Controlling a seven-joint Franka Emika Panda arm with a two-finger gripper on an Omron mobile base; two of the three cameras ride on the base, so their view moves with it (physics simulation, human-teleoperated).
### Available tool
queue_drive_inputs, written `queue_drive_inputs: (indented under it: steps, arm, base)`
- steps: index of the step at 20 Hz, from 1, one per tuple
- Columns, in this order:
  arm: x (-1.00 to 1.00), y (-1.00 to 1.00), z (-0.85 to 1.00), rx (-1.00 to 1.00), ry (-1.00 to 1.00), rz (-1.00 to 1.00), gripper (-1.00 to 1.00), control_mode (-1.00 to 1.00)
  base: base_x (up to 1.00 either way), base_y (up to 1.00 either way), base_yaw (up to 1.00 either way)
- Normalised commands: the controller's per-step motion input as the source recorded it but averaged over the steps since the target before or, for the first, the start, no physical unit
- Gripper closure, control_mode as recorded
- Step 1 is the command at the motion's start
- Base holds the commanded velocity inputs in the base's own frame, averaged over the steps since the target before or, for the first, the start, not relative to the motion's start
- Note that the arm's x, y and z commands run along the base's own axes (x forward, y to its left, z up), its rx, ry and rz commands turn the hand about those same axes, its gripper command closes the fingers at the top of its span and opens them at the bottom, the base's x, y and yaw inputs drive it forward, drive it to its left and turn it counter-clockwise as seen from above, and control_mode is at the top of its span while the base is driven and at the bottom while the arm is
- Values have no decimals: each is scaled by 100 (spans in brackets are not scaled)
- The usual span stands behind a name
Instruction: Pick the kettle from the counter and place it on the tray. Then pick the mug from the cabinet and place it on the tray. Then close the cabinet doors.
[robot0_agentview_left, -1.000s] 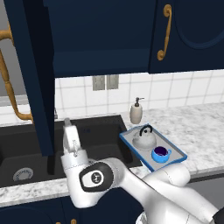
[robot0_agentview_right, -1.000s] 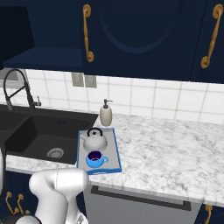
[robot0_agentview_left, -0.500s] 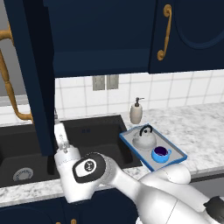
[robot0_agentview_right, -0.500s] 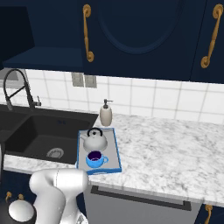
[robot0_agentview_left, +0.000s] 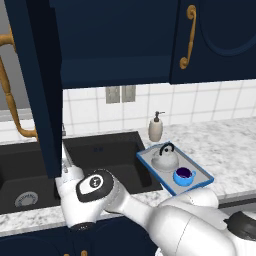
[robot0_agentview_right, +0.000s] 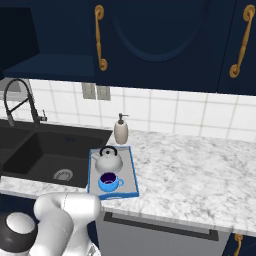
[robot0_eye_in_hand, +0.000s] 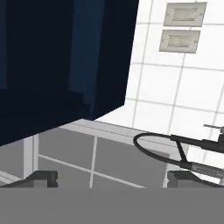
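Observation:
The silver kettle (robot0_agentview_left: 165, 158) (robot0_agentview_right: 108, 160) and the blue mug (robot0_agentview_left: 184, 176) (robot0_agentview_right: 109, 182) both stand on the blue-rimmed tray (robot0_agentview_left: 201, 170) (robot0_agentview_right: 131, 172), which rests on the speckled counter (robot0_agentview_left: 235, 150) (robot0_agentview_right: 200, 175). At the left, a navy cabinet door (robot0_agentview_left: 32, 85) hangs open, its brass handle (robot0_agentview_left: 11, 95) facing me. The cabinet shelf (robot0_agentview_left: 115, 75) (robot0_agentview_right: 50, 66) shows inside. My wrist (robot0_agentview_left: 92, 187) is low over the sink's front, just under that door's lower edge. In the hand view my gripper (robot0_eye_in_hand: 111, 179) is open with nothing in it, facing the door (robot0_eye_in_hand: 65, 57).
A black sink (robot0_agentview_left: 105, 155) (robot0_agentview_right: 50, 150) with a curved faucet (robot0_agentview_right: 20, 97) (robot0_eye_in_hand: 175, 151) lies left of the tray. A beige soap bottle (robot0_agentview_left: 156, 127) (robot0_agentview_right: 120, 131) stands behind the tray. Wall outlets (robot0_agentview_left: 120, 93) (robot0_eye_in_hand: 183, 26) are set in the tiles. A neighbouring door (robot0_agentview_left: 215, 35) (robot0_agentview_right: 160, 30) is shut.
My arm has swung left and up, bringing the hand under the open door's lower edge. Kettle, mug and tray have not moved.

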Motion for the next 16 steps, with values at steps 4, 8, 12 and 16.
queue_drive_inputs:
  steps: [4, 8, 12, 16]
  arm:
    - [0, 32, 0, 0, 13, -7, -100, -100]
    - [-19, 28, 4, -1, 6, -7, -100, -100]
    - [-50, 4, 12, 2, 0, -21, -100, -100]
    - [-49, 1, 21, 6, 0, -25, -100, -100]
  base:
    - [0, 0, 0]
    - [0, 0, 0]
    - [0, 0, 0]
    - [0, 0, 0]
